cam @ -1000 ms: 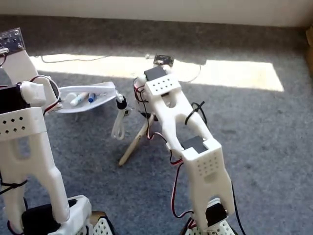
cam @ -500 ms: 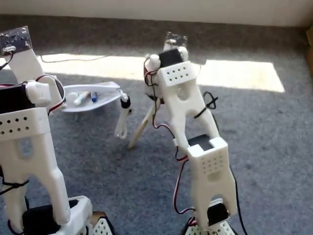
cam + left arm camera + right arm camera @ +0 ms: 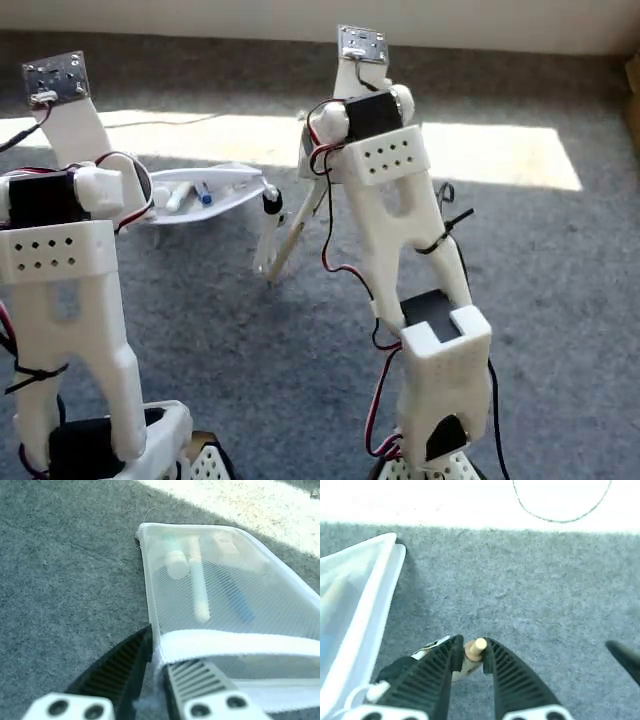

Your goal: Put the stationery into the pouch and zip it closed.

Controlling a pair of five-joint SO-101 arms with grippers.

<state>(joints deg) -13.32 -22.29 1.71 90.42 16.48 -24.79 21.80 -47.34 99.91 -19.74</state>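
Crossing grey carpet (image 3: 560, 300) lies a sunlit band (image 3: 500, 155).

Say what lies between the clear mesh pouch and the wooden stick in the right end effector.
A white loop with a black top sits between the pouch and the wooden stick, seen in the high view.

Two arms over grey carpet (image 3: 560, 300)
A clear pouch (image 3: 232, 187) with pens inside is beside the left arm (image 3: 60, 260); a pencil (image 3: 290, 247) slants under the right arm (image 3: 400, 200), low end near the carpet; a white loop (image 3: 264, 250) hangs beside it.
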